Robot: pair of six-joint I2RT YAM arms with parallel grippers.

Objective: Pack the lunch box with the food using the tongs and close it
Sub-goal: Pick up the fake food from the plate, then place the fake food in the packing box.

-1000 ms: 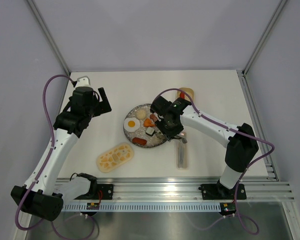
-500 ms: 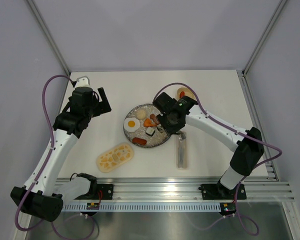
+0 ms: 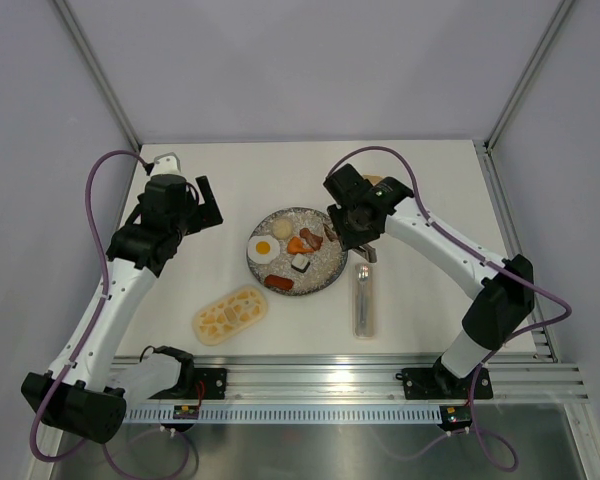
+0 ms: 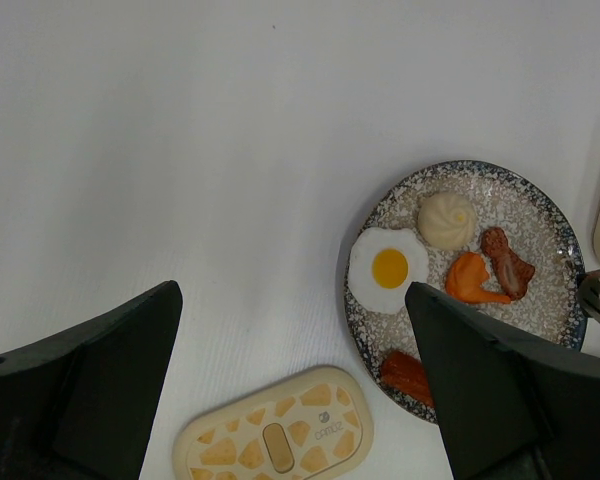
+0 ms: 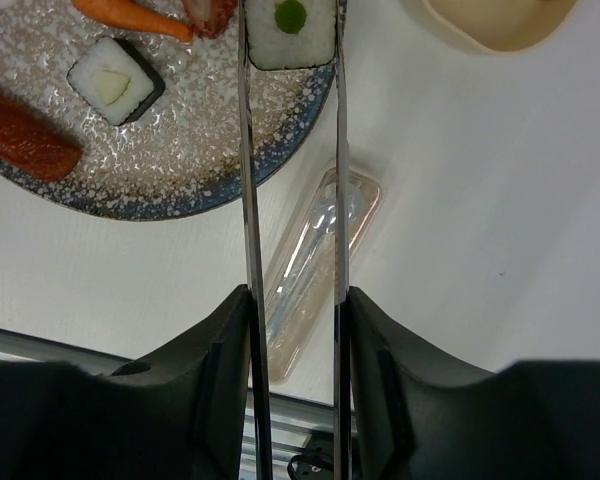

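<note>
You've got a speckled grey round plate [image 3: 322,272] [image 4: 545,245] [image 5: 180,165] sitting about midway across the white table [image 3: 230,180]. Just beside its right rim, towards the near edge, lies a long clear cutlery case [image 3: 365,305] [image 5: 363,203]. It runs lengthwise towards that edge, and you can make out some pale cutlery through its lid. Along the table's near edge you'll see a slotted aluminium rail [image 3: 330,385] spanning nearly the full width.
</note>
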